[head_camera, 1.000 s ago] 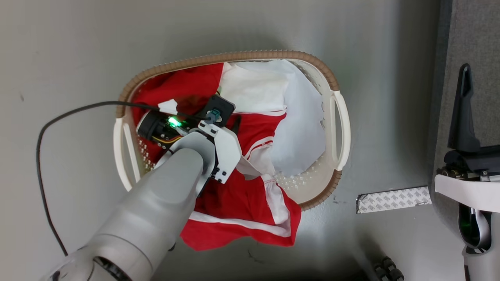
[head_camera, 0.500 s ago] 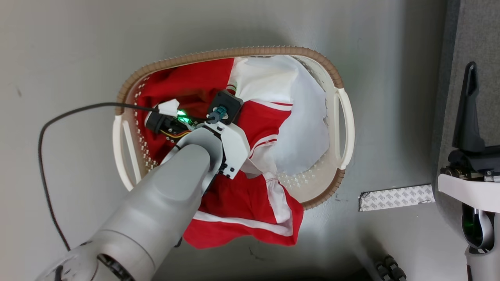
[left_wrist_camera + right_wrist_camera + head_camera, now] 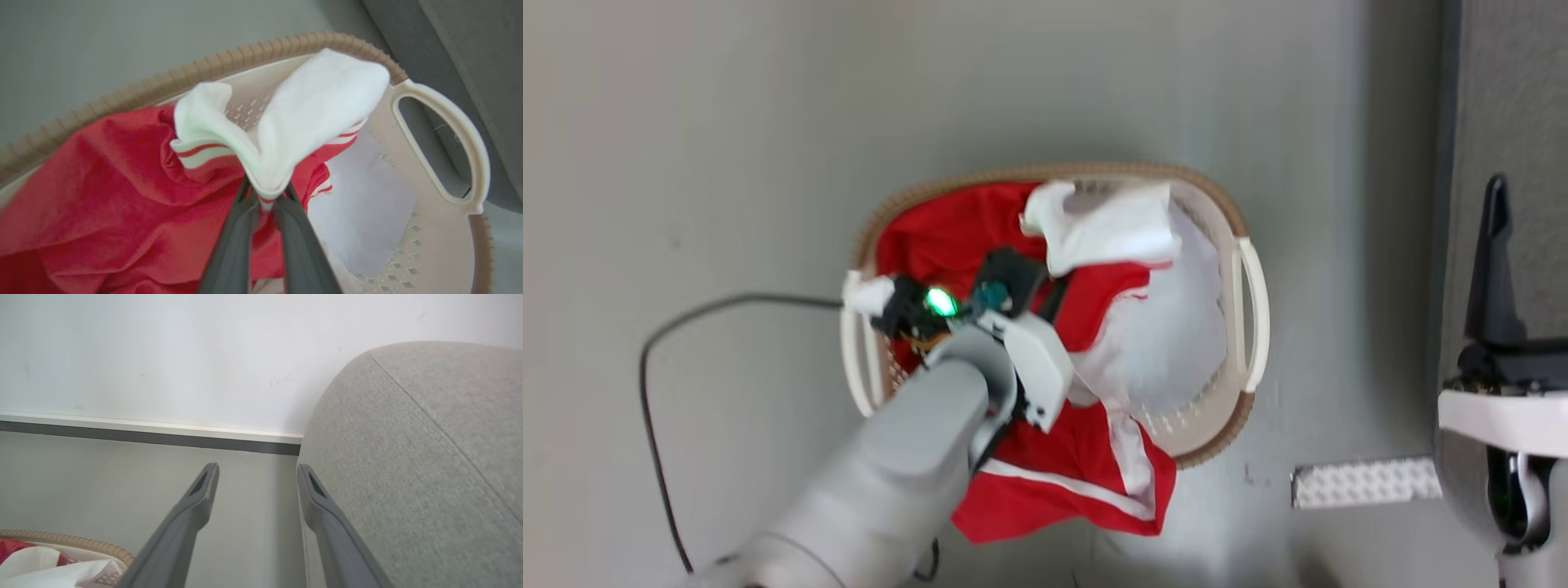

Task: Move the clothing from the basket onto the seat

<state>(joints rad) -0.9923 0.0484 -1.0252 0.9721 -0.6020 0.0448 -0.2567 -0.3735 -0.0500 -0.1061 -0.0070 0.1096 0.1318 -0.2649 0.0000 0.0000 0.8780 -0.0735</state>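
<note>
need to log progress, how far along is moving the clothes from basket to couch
Done: nothing delivered yet; the red clothing lies in the basket, part draped over its rim. In hand: the left claw is shut on a white-trimmed fold of it. Left: lift it out, carry it to the seat beside the open right claw, then fetch the rest.

Left forearm [image 3: 915, 457]: smooth grey rounded shell. A white angular bracket [image 3: 1041, 371] with small dark dots is fitted at its wrist. A black module [image 3: 1009, 273] with a teal connector and a green LED [image 3: 942, 302] is mounted beyond; a thin black cable [image 3: 658, 392] is attached. Left gripper [image 3: 267, 192] and right gripper [image 3: 257, 473]: long, dark grey, tapered fingers, slots seen near the right tips. A white plate [image 3: 1503, 416] is seen on the right wrist.
</note>
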